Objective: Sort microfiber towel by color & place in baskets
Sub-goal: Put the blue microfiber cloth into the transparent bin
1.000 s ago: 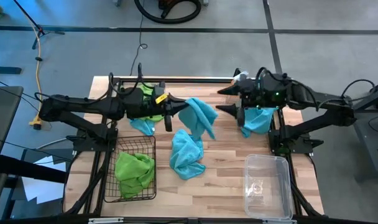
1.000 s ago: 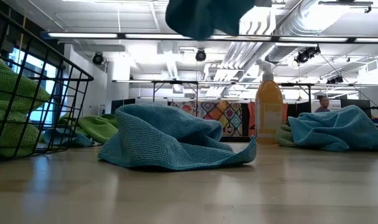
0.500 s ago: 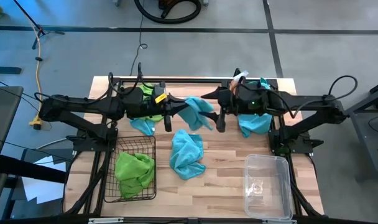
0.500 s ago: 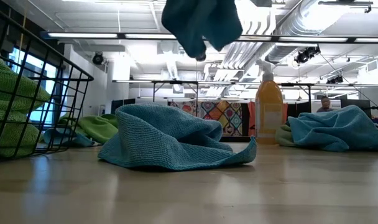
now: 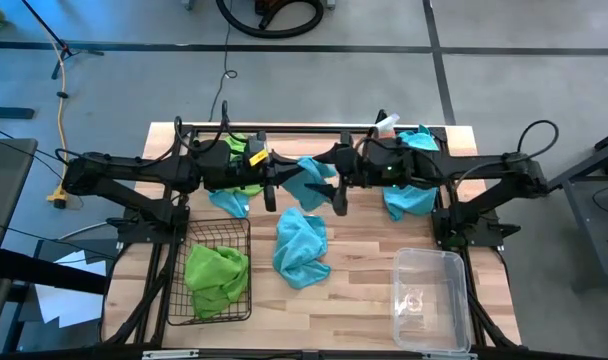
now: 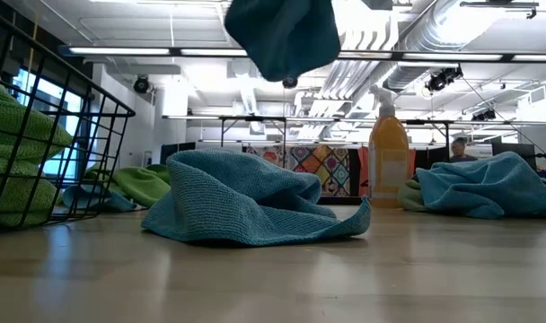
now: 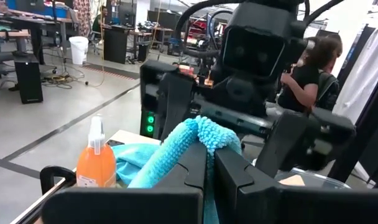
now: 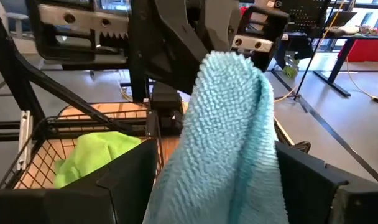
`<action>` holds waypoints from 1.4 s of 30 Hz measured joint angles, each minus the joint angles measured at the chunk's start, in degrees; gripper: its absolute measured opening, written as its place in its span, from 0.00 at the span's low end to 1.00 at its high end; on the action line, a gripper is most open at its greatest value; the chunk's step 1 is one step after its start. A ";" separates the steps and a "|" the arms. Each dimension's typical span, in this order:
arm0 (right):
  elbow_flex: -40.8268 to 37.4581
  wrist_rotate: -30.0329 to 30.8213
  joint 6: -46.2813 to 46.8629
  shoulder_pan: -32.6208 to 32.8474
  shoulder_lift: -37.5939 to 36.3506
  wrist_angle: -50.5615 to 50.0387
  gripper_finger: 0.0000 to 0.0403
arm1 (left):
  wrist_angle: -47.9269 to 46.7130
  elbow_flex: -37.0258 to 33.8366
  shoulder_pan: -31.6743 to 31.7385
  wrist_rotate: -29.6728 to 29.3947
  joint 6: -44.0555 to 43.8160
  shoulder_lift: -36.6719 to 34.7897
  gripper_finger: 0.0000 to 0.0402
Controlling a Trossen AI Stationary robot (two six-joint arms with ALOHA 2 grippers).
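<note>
— Where's the blue towel (image 5: 312, 180) now?

— Up off the tabletop (image 5: 374, 250), mid-table, pinched in the left end effector (image 5: 274, 186), fingers pressed together on a fold. The right end effector (image 5: 341, 190) sits at its three o'clock side, fingers spread wide either side of the cloth, not closed on it.

— A hand-over, then?

— Looks like it to me. The stuff's light and floppy; it drapes and bunches, so it won't slip, but a thin pinch could shed a layer. I'd take a thick fold near the top.

— And the rest?

— Another blue one (image 5: 301, 247) lies crumpled at six o'clock of the held one. A green towel (image 5: 216, 275) is in the wire basket (image 5: 242, 232) at seven; the clear bin (image 5: 431, 290) at five. More cloths at the far edge.

— Anything you can't see?

— The arms cover the far pile, so I can't count it. From table level the held towel is cut off at the top.
</note>
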 joint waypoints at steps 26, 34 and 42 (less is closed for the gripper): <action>0.00 -0.06 0.09 -0.31 0.99 -1.05 0.02 | -0.32 -0.02 0.00 1.51 0.00 0.09 0.00; 0.00 -0.25 0.08 -0.31 0.96 -1.29 0.01 | -0.25 -0.02 0.02 1.49 0.02 0.09 0.05; 0.00 -0.27 -0.85 -0.31 0.96 -1.62 0.01 | -0.83 0.00 0.02 2.80 -0.82 -1.40 0.33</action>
